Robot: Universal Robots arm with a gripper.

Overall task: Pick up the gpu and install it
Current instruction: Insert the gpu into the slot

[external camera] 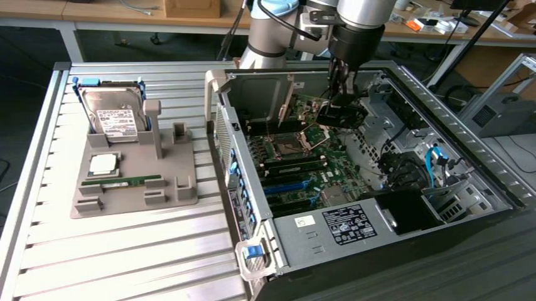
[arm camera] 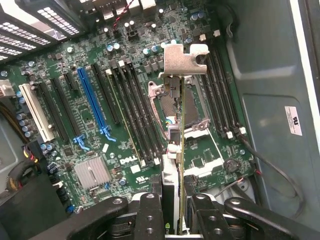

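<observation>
Fingers [arm camera: 150, 215] of the gripper [arm camera: 172, 220] pinch the gpu [arm camera: 181, 150] edge-on, its silver bracket [arm camera: 184, 60] leading, above the motherboard [arm camera: 95, 125] inside the open computer case [external camera: 469, 157]. In the exterior view the gripper [external camera: 337, 111] hangs over the board's far end, well apart from the blue expansion slot [arm camera: 91, 102]. Likely risks: the card sits over the CPU socket [arm camera: 172, 107], so lowering it there could damage the socket; a tilted card could jam in the slot or slip from the narrow grip.
</observation>
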